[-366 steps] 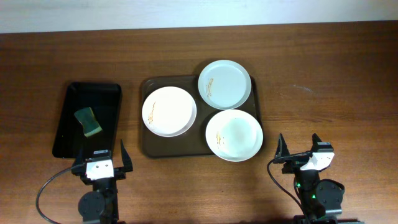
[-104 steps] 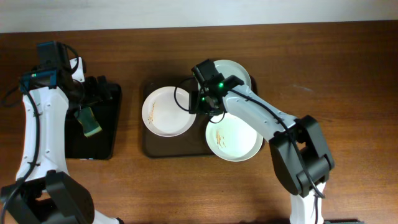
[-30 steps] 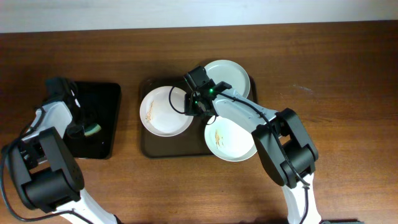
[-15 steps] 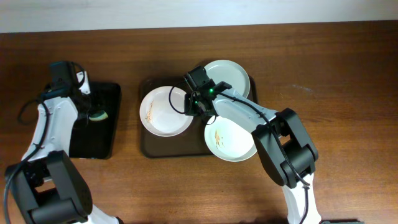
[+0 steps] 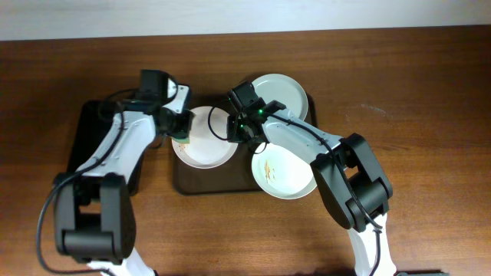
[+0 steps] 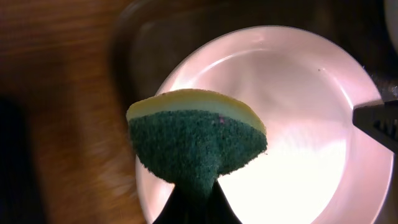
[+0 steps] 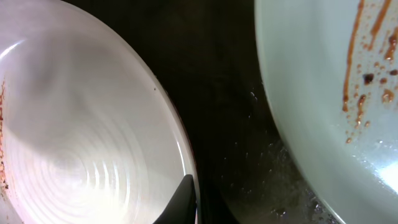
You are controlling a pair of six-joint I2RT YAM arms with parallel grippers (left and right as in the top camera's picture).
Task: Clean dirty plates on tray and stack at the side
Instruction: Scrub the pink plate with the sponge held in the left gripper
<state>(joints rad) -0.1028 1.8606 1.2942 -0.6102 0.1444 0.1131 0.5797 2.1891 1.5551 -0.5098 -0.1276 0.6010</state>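
Three white plates lie on the dark brown tray (image 5: 182,181): a left plate (image 5: 205,142), a back right plate (image 5: 285,93) and a front right plate (image 5: 288,172) with orange smears. My left gripper (image 5: 179,130) is shut on a green and yellow sponge (image 6: 196,146), which hangs over the left plate (image 6: 298,124) near its left rim. My right gripper (image 5: 240,130) is shut on the right rim of that same plate (image 7: 81,137), one finger inside the rim and one outside. A smeared plate (image 7: 323,81) lies to its right.
A glossy black tray (image 5: 90,149) sits left of the brown tray, partly under my left arm. Bare wooden table (image 5: 414,115) stretches to the right of the tray and along the front edge.
My left arm has swung right from the black tray, carrying the sponge over the left plate. My right gripper stays on the plate's rim.
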